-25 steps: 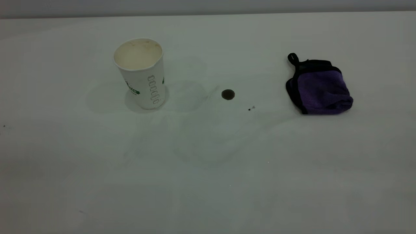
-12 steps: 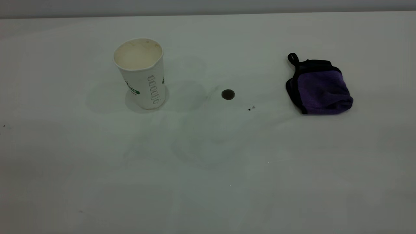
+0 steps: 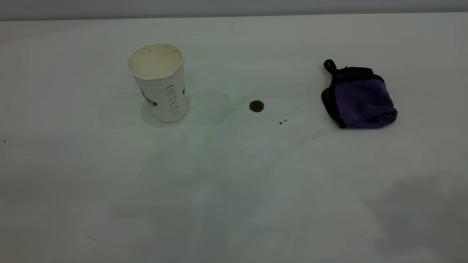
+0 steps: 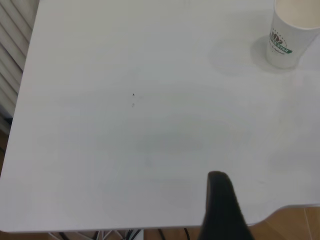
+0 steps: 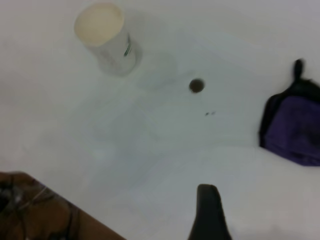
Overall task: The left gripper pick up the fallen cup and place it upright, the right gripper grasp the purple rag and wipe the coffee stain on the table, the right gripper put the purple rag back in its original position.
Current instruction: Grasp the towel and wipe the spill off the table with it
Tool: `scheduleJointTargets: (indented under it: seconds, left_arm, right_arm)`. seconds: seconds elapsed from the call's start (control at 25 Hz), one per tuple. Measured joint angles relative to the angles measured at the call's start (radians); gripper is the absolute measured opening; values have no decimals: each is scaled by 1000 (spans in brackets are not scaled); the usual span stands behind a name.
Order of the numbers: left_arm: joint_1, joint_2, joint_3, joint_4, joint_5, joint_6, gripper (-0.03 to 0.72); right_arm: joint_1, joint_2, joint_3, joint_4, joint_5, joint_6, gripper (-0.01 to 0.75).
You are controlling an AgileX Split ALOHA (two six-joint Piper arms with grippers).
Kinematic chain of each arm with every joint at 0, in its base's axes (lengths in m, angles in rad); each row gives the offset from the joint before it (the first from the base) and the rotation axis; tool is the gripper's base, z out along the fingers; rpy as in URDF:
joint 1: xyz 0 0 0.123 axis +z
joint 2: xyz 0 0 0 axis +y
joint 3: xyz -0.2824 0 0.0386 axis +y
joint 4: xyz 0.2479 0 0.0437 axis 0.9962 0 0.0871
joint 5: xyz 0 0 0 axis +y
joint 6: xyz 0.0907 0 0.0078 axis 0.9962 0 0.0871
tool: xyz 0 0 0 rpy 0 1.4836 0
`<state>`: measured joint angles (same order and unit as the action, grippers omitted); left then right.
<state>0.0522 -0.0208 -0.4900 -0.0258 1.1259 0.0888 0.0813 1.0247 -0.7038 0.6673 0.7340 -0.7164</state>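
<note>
The white cup point(image 3: 159, 82) with green lettering stands upright at the table's point(image 3: 234, 190) back left, its cream inside showing. The coffee stain point(image 3: 256, 106), a small dark brown round spot, lies to the cup's right. The purple rag point(image 3: 360, 98) with black edging and a loop lies bunched at the back right. Neither gripper shows in the exterior view. Only a black tip of my left gripper point(image 4: 222, 210) shows, over the table's edge, far from the cup point(image 4: 292, 35). A black tip of my right gripper point(image 5: 210, 215) hovers short of the stain point(image 5: 196, 85) and the rag point(image 5: 292, 127).
A tiny black speck point(image 3: 280, 122) lies just right of the stain. A grey shadow point(image 3: 420, 208) covers the table's front right. The right wrist view shows the cup point(image 5: 107, 37) and the table's edge with brown floor point(image 5: 45, 215) beyond it.
A dark shadow has come onto the table's front right. The faint shadows around the middle have shifted. Cup, stain and rag have not moved.
</note>
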Motion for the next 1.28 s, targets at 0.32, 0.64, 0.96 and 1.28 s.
scheduleJointTargets:
  seconds: [0.32,0.64,0.96,1.28]
  left_arm:
    - [0,0,0,0,0,0,525]
    - [0,0,0,0,0,0,525]
    - [0,0,0,0,0,0,525]
    - [0,0,0,0,0,0,525]
  right_arm:
    - [27,526,-121,45,-148,-105,594]
    - [60,878,-293,-122,-223,66,593]
    - [60,1149,-515,-293,-209,232,593]
    - [60,1319,-675,-324,-226,236,593]
